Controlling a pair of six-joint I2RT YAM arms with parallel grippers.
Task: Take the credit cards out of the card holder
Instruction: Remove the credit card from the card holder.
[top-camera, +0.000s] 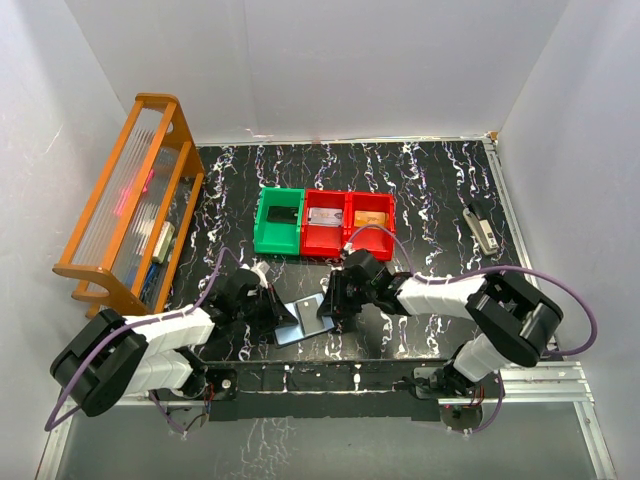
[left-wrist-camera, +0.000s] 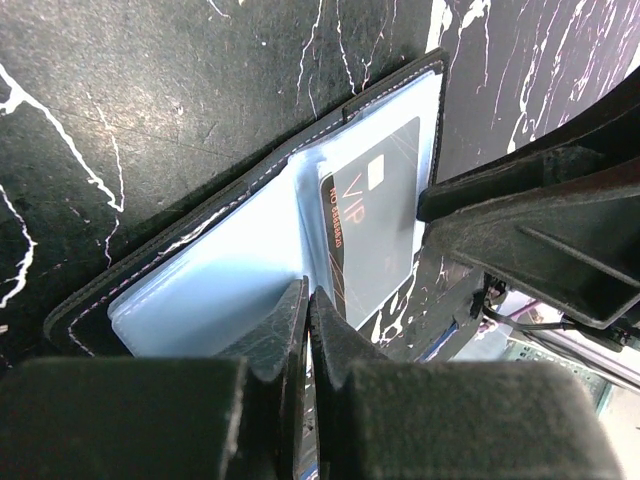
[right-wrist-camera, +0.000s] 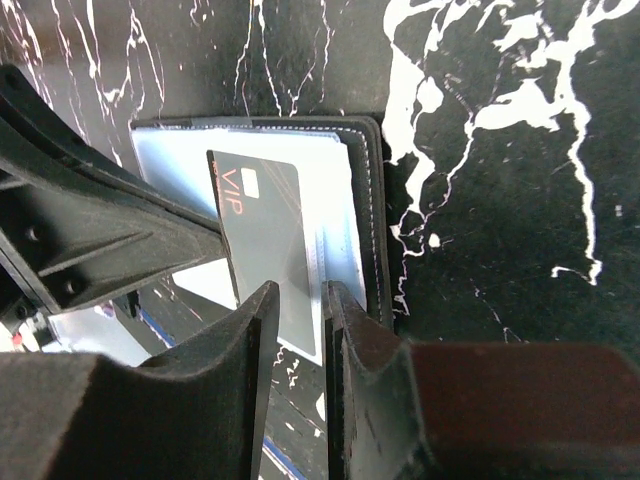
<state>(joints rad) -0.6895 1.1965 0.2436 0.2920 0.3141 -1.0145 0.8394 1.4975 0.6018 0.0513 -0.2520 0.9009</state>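
Note:
The card holder (top-camera: 303, 322) lies open near the table's front edge, between my two grippers. In the left wrist view its light-blue inner panels (left-wrist-camera: 220, 270) face up. A black card marked VIP (left-wrist-camera: 375, 220) sticks partly out of one panel. My left gripper (left-wrist-camera: 308, 295) is shut on the holder's near edge at the fold. In the right wrist view the black card (right-wrist-camera: 265, 220) lies askew, part way out of the holder (right-wrist-camera: 345, 190). My right gripper (right-wrist-camera: 300, 290) has its jaws a narrow gap apart over the card's free corner. In the top view the right gripper (top-camera: 328, 305) faces the left gripper (top-camera: 283, 318).
A green bin (top-camera: 279, 222) and two red bins (top-camera: 323, 222) (top-camera: 369, 218) stand in a row behind the holder, each with a card inside. A wooden rack (top-camera: 130, 210) stands at the left. A small stapler-like object (top-camera: 482, 228) lies at the right.

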